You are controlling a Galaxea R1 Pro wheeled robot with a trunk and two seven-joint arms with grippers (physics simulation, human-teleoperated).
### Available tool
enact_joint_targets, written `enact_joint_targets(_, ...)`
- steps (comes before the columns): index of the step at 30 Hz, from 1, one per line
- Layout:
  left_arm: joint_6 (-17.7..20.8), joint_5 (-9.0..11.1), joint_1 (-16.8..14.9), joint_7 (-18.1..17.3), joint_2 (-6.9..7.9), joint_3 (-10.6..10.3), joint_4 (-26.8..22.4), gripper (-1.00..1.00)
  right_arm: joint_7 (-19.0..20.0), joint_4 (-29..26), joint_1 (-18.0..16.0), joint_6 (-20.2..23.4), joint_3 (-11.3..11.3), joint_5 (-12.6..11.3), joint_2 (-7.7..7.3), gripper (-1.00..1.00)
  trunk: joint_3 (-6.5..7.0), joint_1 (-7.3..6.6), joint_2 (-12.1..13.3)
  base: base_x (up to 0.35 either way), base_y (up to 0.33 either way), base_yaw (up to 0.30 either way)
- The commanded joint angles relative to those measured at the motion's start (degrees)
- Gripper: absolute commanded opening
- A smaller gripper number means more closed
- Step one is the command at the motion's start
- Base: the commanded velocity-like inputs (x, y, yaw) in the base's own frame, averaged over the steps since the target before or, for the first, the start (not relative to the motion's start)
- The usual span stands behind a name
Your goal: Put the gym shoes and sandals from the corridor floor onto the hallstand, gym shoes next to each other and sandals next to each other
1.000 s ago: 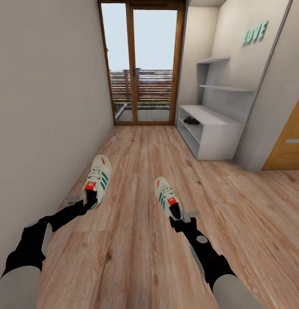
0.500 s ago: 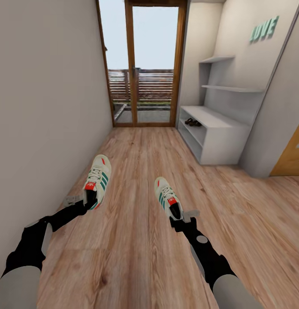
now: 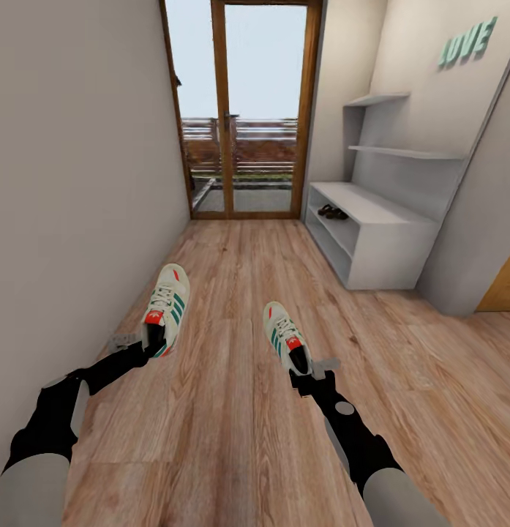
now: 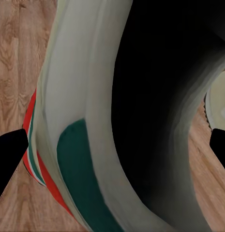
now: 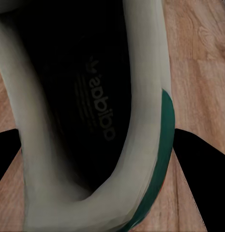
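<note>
Head view: I've got one sneaker in each hand, left fingers point(image 3: 148, 342) clamping the left shoe point(image 3: 166, 307), right fingers point(image 3: 304, 369) the right shoe point(image 3: 285, 334), heels gripped for carrying. Sandals point(image 3: 332, 213) already on the rack point(image 3: 379, 241) ahead.

The head camera looks down the corridor floor point(image 3: 233, 293) over both arms toward the glass door point(image 3: 240, 110). Each wrist camera sits tight against its held gym shoe point(image 4: 93, 121) point(image 5: 93, 121), sharing shoes and planks with the head view.
</note>
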Motion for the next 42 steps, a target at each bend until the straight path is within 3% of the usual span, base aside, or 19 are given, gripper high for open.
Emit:
enact_joint_targets(1, 0.35, -0.36, -0.06, -0.44, -0.04, 0.21, -0.08, -1.00, 0.39, 0.01, -0.03, -0.22, -0.36, 0.45, 0.07, -1.00, -0.05, 0.02, -0.02, 0.346, 0.000, 0.000)
enact_joint_targets(42, 0.34, -0.29, -0.06, -0.44, -0.04, 0.22, -0.08, -1.00, 0.39, -0.01, -0.03, -0.20, -0.36, 0.45, 0.07, -1.00, -0.05, 0.02, -0.02, 0.346, 0.000, 0.000)
